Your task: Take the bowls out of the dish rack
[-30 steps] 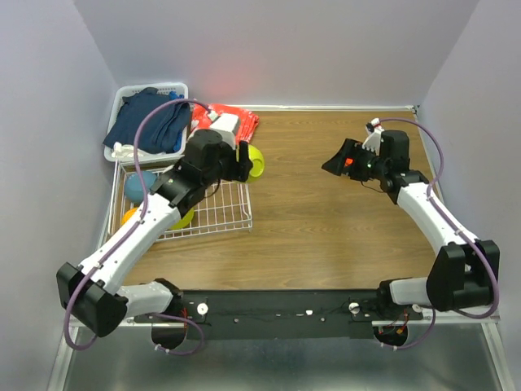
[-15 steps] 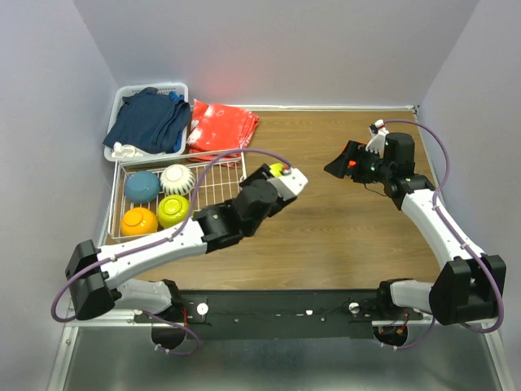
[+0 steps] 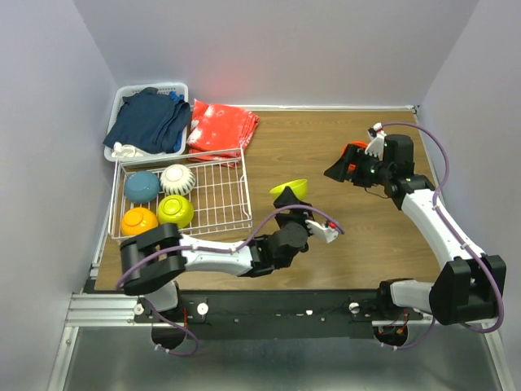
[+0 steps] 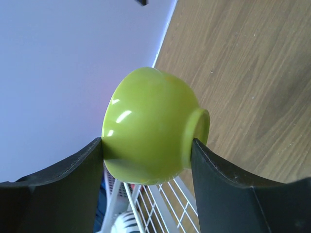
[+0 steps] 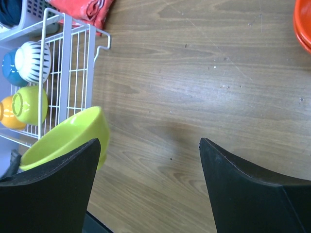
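- Top external view: the left end effector pinches a lime green bowl above the desk, to the right of the dish rack and clear of it.
- Four bowls are in the rack: a blue bowl, a white ribbed bowl, a yellow-orange bowl and a second lime green bowl.
- The right end effector hovers near the far right of the desk, just beside something red-orange.
- Left wrist view: the held bowl lies on its side between the two fingers. Both touch it, and the one on the picture's right sits against the foot ring.
- The glaze shows bright highlights, so I judge it slippery. It looks stiff, light and liable to chip if dropped. A hold across the wall near the rim seems safest.
- Right wrist view: the right end effector's fingers are spread wide, with only bare desk between them. It carries nothing.
- The held bowl shows at lower left, open side tilted up. A red-orange bowl rim sits at the top right corner, on the desk. Whether it is one bowl or two stacked, I cannot tell.
- By my reading, the step in hand is setting this bowl down on the desk. Four bowls remain to unload.
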{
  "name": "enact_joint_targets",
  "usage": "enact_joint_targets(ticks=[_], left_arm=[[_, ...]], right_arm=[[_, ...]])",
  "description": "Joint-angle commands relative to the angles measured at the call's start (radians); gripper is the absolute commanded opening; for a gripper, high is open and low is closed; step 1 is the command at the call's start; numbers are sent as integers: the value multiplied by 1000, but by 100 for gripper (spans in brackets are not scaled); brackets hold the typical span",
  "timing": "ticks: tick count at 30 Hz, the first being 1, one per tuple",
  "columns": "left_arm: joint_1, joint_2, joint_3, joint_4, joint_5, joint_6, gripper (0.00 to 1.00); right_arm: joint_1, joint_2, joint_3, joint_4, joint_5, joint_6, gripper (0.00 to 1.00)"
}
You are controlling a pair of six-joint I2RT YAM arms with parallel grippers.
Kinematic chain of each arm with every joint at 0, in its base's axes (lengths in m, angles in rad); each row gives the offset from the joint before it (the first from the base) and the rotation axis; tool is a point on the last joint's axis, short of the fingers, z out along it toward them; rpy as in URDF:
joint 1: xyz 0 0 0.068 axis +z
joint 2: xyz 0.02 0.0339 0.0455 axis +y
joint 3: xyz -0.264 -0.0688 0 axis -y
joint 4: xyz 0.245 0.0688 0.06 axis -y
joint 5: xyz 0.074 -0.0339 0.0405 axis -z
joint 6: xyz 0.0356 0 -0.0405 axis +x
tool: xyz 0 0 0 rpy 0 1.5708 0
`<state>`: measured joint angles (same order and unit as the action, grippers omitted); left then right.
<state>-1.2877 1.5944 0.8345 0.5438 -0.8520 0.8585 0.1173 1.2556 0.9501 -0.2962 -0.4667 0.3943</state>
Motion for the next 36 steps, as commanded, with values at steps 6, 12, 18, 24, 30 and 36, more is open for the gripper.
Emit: enact_joint_targets(ticks=[6, 12, 18, 24, 30, 36], left_arm=[[-39, 243, -81, 877, -36, 649, 33], [-42, 314, -95, 1011, -15, 730, 33], [-45, 394, -87, 1111, -18, 792, 33], [-44, 407, -87, 1119, -21, 804, 33], [-45, 443, -81, 1134, -32, 818, 33], [-45, 447, -83, 1134, -39, 812, 33]], right_arm=[[42, 57, 111, -142, -40, -35, 90], [82, 136, 205, -228, -38, -57, 90], [123, 244, 311, -336, -15, -78, 88], [154, 349, 417, -466, 16, -123, 84], [228, 438, 478, -555, 100, -163, 81], [257, 510, 489, -595, 105, -175, 69]])
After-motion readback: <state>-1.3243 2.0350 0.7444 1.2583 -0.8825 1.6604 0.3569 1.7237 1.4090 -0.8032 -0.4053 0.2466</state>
